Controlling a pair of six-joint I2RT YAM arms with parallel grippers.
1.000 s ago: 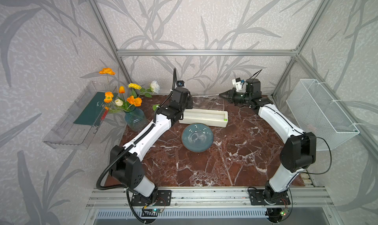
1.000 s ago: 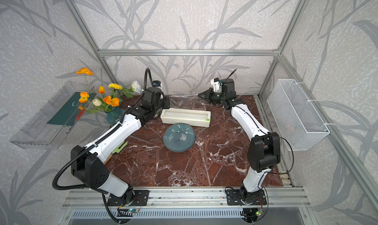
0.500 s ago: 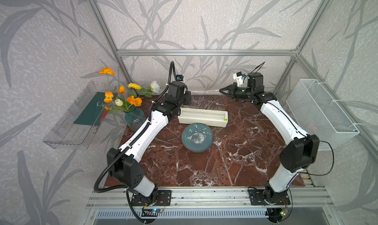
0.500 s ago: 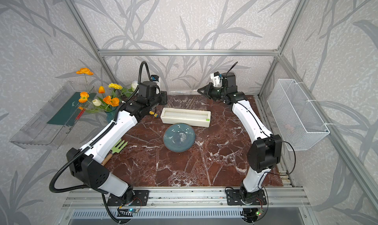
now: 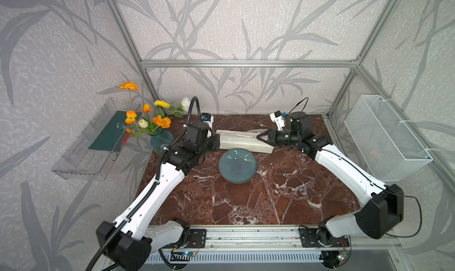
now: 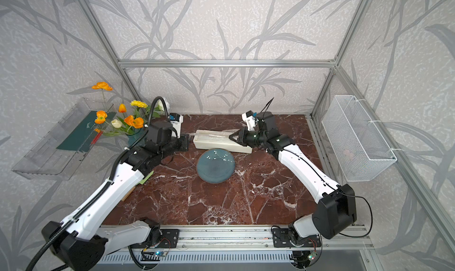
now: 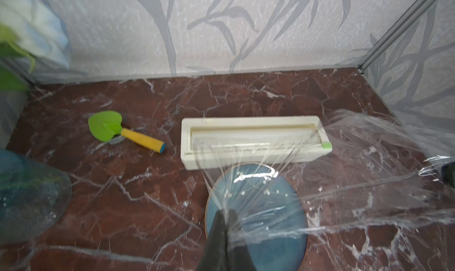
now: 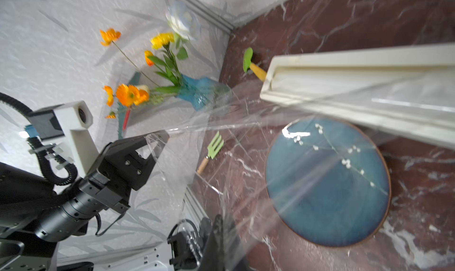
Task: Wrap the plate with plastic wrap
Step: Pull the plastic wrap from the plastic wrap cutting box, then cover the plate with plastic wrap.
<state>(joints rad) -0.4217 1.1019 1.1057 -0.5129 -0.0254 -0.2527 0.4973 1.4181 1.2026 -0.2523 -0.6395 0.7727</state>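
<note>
Pinching one side of the free edge of the plastic wrap [image 7: 357, 183], the left gripper [image 7: 225, 215] is seen with its jaws pressed together on the film. The right gripper [image 8: 221, 224] is clamped in the same way on the other side. The sheet is held stretched between them in the air above the plate [image 5: 237, 165], and its far end trails loose, free of the dispenser box [image 5: 236, 144]. Compared with half a second ago, both grippers are found about as high but nearer the plate, where they had been held closer to the back wall. The plate and the box are unmoved. This is judged to mean that enough film has been drawn out and is now being carried over the plate. The sheet is cut off but not tucked yet, so the wrapping is judged to be at an early stage. The plate is set on the marble tabletop [image 5: 246, 203] just in front of the box, between the two arms. Counted: two grippers, one sheet of wrap, one plate, one dispenser box, one green toy trowel [image 7: 105, 127], one green toy rake [image 8: 215, 143], one vase of flowers [image 5: 161, 139], one wire basket [image 5: 384, 139] and one clear shelf [image 5: 93, 144].
</note>
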